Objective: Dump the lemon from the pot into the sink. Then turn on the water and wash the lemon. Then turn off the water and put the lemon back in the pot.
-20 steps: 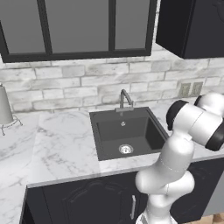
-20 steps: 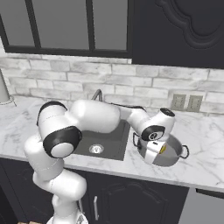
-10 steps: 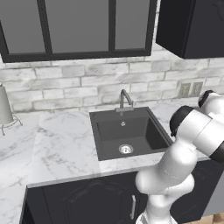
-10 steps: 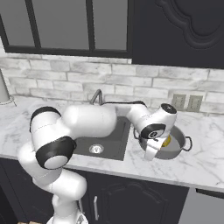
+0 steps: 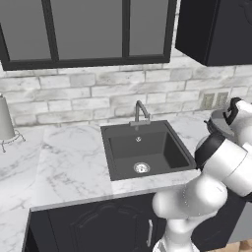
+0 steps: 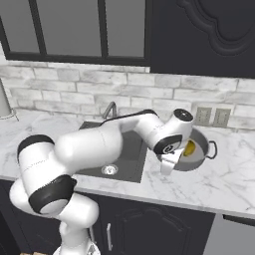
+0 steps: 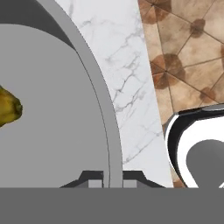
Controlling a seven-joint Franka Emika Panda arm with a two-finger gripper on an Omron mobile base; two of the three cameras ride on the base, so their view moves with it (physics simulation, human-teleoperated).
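Jaws clenched on the pot's rim

The jaws (image 7: 109,177) pinch the grey pot (image 6: 199,152) at its rim, one dark fingertip on each side of the wall. The lemon (image 6: 190,148) lies inside the pot, off to one side of the jaws, apart from them. The pot is held above the marble desk (image 6: 224,179) right of the sink (image 5: 142,150). Since the earlier frame the hand and pot have shifted upward.

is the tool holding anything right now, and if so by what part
Yes: the tool is closed on the pot, gripping its rim at the near edge. The lemon lies loose inside the pot, not gripped.
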